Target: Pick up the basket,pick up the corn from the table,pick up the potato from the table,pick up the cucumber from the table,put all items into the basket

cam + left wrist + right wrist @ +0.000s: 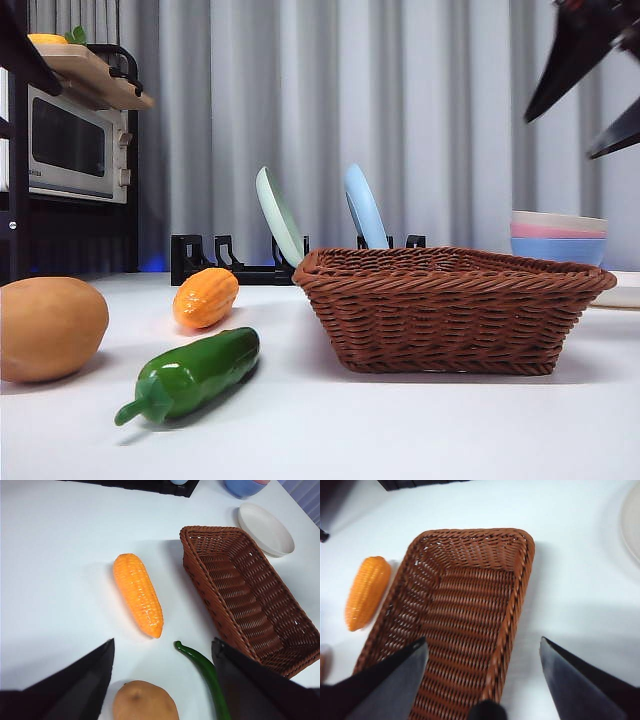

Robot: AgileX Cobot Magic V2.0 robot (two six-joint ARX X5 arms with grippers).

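Wicker basket [465,610] empty; right gripper [482,680] spread above rim, left gripper [162,680] spread

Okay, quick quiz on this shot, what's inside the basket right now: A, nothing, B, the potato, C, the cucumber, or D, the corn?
A: the basket shows only bare weave inside, while the corn, potato and cucumber all lie on the table beside it.
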